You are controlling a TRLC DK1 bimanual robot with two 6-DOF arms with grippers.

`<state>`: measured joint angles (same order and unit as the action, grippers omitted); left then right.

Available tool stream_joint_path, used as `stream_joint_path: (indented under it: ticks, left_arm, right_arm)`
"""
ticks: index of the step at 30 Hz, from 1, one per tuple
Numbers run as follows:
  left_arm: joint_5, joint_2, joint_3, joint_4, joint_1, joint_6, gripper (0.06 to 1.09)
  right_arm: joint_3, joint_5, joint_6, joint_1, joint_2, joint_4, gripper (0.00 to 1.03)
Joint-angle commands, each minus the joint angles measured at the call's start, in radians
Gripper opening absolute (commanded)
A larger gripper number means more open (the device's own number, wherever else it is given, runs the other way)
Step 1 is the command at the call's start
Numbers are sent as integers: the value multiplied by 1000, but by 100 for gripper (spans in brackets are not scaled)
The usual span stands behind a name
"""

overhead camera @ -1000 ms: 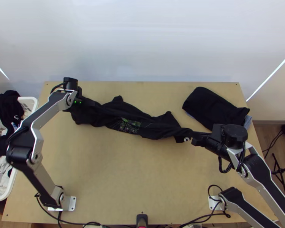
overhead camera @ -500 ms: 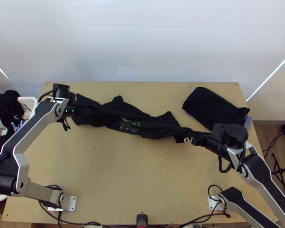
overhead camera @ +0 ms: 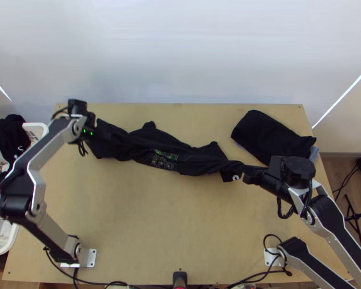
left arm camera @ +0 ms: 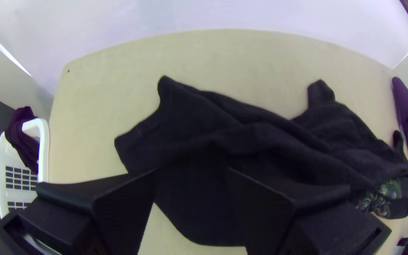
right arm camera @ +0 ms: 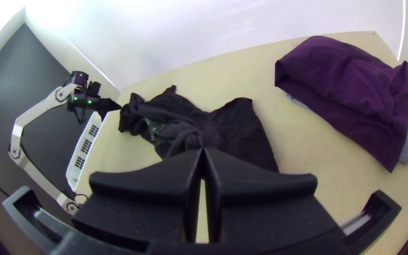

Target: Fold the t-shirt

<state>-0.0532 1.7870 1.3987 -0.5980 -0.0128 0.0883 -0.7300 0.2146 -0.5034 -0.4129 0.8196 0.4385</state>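
Note:
A black t-shirt (overhead camera: pixel 166 149) with a green print lies bunched in a long twisted strip across the table's back half. My left gripper (overhead camera: pixel 99 135) is over its left end in the top view; in the left wrist view the left gripper (left arm camera: pixel 192 177) is open, with dark cloth (left arm camera: pixel 242 146) beneath the gap. At the shirt's other end is my right gripper (overhead camera: pixel 245 172). In the right wrist view the right gripper (right arm camera: pixel 203 150) is shut on a gathered bit of the t-shirt (right arm camera: pixel 232 132), its fingertips together.
Folded dark cloth (overhead camera: pixel 272 137) lies over light blue cloth (overhead camera: pixel 314 154) at the table's back right. A white basket (overhead camera: pixel 36 129) with clothes stands off the left edge. Bare wood (overhead camera: pixel 171 226) spans the table's front half.
The left gripper has drawn back a little leftward and is still over the shirt's left end. The right arm and the shirt have hardly moved.

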Motion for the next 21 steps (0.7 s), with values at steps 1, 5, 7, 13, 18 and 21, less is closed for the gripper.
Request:
stream_joint_path:
  ticks: [1,5,7,13,18,21]
  left_arm:
    - [128,187,318,-157,-115,44,73]
    - [297,275,451,-255,-193,41,71]
    - [329,319,480,-289,-211,62,71]
    - [372,414,513,-312,-228,94,71]
    - [368,463,513,-273,-223,93,69]
    - [363,477,514,-255,-225,90,69]
  right_arm:
    - [3,0,-3,3,-5,2,3]
    - [12,0,-6,6,-11,3,3]
    - [14,0,-7,6,-11,3,3]
    - [12,0,-7,10,-11,3,3]
    - [6,0,-7,11,-10,5,3]
    - [7,0,-9,13,-11,8,3]
